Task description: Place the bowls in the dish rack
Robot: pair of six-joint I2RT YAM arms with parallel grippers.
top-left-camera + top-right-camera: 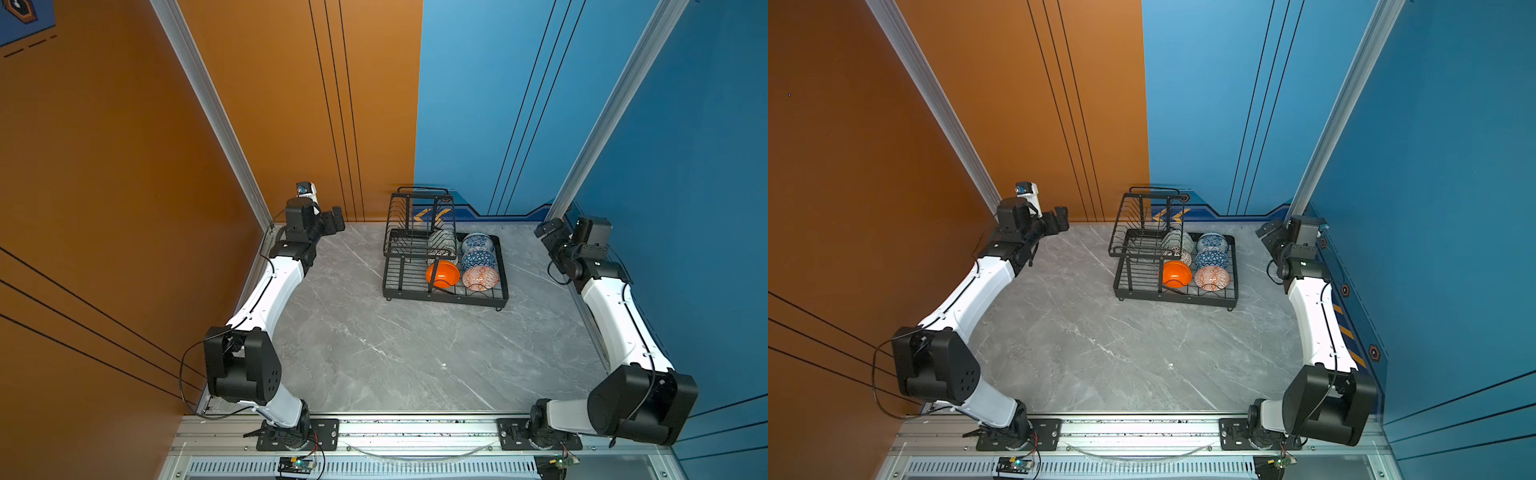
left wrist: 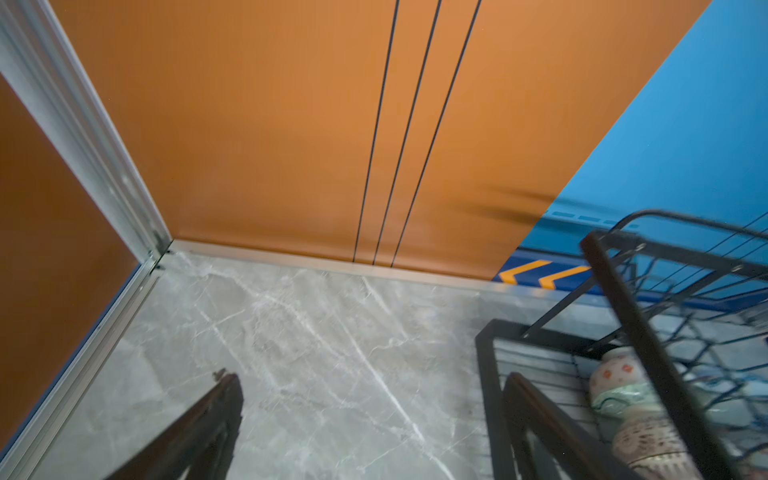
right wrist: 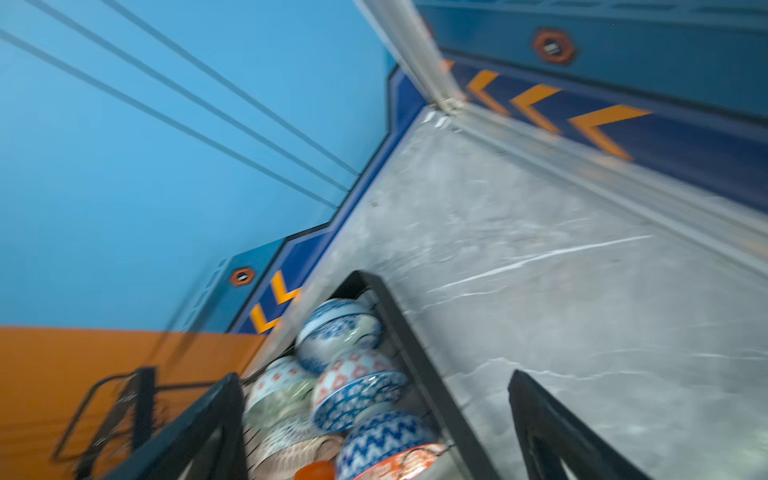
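Six small glossy round bowls (image 1: 478, 259) stand on edge in the base slots of the black wire dish rack (image 1: 449, 300), between the grippers, likely for support. The left gripper (image 1: 337, 219) and right gripper (image 1: 541, 231) are wide open, empty and clear of it; loading appears complete.

The black wire dish rack (image 1: 405, 274) stands on the worktop (image 1: 374, 353); six bowls (image 1: 478, 259), one plain orange, five patterned, lean in its base tray.

Black wire rack (image 1: 444, 298) on a grey, white-veined table (image 1: 374, 353); far wall (image 1: 291, 124) orange on the left, blue on the right.
In the rack's right row, far to near: white bowl with blue flowers (image 1: 478, 243), blue triangle-patterned bowl (image 1: 478, 260), orange-red geometric bowl (image 1: 480, 277); left of that, a plain glossy orange bowl (image 1: 443, 274).
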